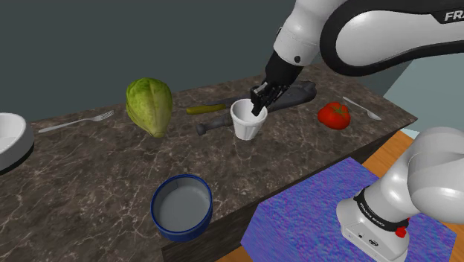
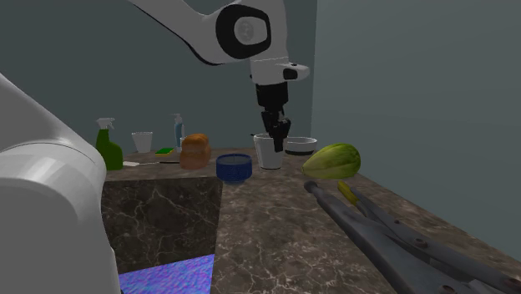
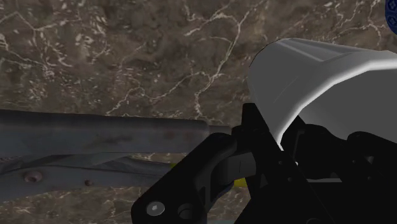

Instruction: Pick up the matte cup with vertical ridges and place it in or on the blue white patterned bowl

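The white cup point(image 1: 247, 123) stands upright on the dark marbled tabletop point(image 1: 89, 182). In the shoulder view it is in the far half, between a green leafy vegetable point(image 1: 149, 106) on that view's left and a red tomato point(image 1: 334, 114) on its right. The black tool point(image 1: 259, 103) comes down on the cup's rim on the side toward the arm point(image 1: 349, 33) and pinches the wall, one finger outside and one inside. In the wrist view the cup's pale wall point(image 3: 312, 76) runs down between the black fingers point(image 3: 254, 137). I cannot tell whether the base has left the tabletop.

The blue bowl point(image 1: 182, 207) is dark blue outside and paler grey-blue within. It sits at the tabletop's near edge, well apart from the cup, toward the shoulder view's lower left. Its pattern is too small to make out.

Dark grey tongs point(image 1: 212, 126) lie just beside the cup, with one yellow-green end. A fork point(image 1: 76, 123) lies left of the vegetable, and a white dish point(image 1: 11, 138) is cut by the left edge. A spoon point(image 1: 363, 109) lies beyond the tomato.

The largest writing is the white letters "FRA" point(image 1: 452, 15) on the arm's dark band, cut off by the shoulder view's right edge.

In the second exterior view, a green spray bottle point(image 2: 108, 146) and a brown loaf point(image 2: 195, 151) stand on the tabletop.
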Tool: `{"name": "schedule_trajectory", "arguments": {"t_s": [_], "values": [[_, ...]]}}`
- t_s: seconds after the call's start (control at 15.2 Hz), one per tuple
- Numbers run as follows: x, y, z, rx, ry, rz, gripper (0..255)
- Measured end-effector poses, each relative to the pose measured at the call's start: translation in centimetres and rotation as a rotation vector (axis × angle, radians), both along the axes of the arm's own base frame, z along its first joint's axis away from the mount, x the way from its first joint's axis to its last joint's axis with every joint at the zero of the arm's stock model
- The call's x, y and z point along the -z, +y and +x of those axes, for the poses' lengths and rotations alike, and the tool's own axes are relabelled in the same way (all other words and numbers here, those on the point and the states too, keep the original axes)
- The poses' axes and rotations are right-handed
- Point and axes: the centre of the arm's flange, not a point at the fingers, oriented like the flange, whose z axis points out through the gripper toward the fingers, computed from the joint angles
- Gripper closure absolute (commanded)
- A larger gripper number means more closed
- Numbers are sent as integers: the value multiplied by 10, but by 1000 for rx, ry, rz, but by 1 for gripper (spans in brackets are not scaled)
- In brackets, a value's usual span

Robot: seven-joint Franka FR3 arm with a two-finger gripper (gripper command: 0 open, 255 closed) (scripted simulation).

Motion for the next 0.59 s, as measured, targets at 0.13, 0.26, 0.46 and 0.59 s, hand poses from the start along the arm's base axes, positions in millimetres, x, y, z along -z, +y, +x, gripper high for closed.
{"name": "schedule_trajectory", "arguments": {"t_s": [0.13,0.26,0.46,0.59], "values": [[-11,0,-1,0,0,0,255],[-21,1,-1,0,0,0,255],[-36,1,0,0,0,0,255],[-41,7,-3,0,0,0,255]]}}
